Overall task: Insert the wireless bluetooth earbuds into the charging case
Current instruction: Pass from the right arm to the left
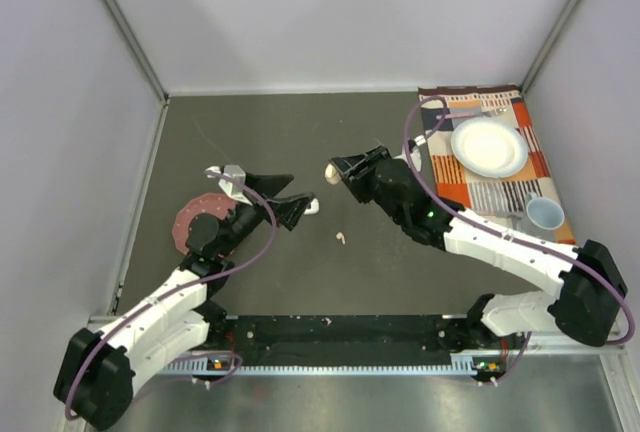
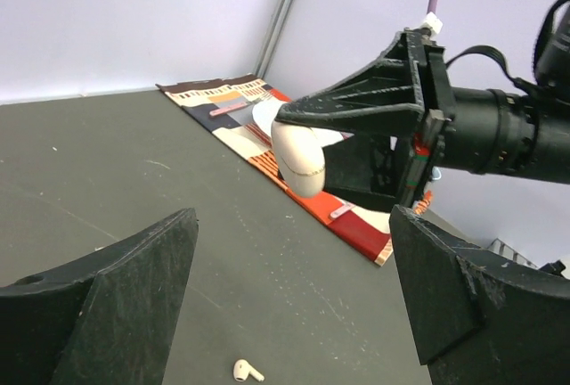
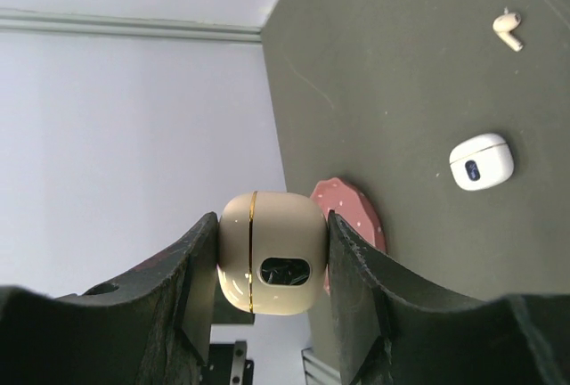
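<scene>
The earbud point(image 1: 342, 239), the only loose one I can make out, is pale peach. It lies flat on the dark tabletop point(image 1: 300, 282) in the open ground between the two arms, touching nothing. From the left wrist it sits low and close, in line with the gap between that arm's fingers point(image 2: 107, 314). Its stem points off to the right, so its long axis runs roughly from one finger toward the other rather than along the line of approach. From above it lies to the right of the left end effector point(image 1: 290, 198) and a little nearer the arm bases. A white case point(image 1: 312, 206) rests on the tabletop just beside that end effector's tip, near the earbud but apart from it.

The left end effector is spread wide and carries nothing. The right end effector point(image 1: 340, 167) hangs farther back, clamped across the sides of the peach charging case point(image 3: 272, 265) and holding it clear of the surface. The gold seam around the case looks closed, so I take the lid to be shut.

With the right arm occupied, the left is both the free one and, by a small margin, the nearer. I would expect it to drop down and forward onto the earbud, turning at the wrist so the fingers close across the stem's thin width, not end to end. The earbud is tiny against those broad fingers and could easily skid away.
</scene>
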You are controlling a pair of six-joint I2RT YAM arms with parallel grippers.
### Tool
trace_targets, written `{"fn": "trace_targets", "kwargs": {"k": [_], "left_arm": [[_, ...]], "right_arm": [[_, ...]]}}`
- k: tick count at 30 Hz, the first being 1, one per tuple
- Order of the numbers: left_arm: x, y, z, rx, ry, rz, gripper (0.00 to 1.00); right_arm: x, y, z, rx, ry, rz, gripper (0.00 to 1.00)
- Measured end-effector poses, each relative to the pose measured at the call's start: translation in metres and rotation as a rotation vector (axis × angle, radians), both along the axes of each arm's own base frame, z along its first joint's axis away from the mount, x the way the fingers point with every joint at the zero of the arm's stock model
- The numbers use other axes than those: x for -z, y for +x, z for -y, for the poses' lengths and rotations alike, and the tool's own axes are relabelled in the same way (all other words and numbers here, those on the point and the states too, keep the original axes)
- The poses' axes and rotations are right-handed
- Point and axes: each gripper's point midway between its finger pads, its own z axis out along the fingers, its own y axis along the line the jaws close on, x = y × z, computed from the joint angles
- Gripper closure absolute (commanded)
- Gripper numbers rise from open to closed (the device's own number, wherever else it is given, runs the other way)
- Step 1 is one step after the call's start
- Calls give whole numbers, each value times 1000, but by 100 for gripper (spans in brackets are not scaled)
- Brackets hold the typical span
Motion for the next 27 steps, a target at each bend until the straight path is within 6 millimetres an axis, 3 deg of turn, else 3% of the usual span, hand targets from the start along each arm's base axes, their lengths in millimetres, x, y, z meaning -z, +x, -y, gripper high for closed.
{"fn": "trace_targets", "kwargs": {"k": [9,27], "left_arm": [[6,1,13,11,1,-3,8],[20,4,34,43,10,-21,20]], "right_arm": [[4,-24,-6,57,37,21,100],[-10,-27,-16,61,99,56,100]]}}
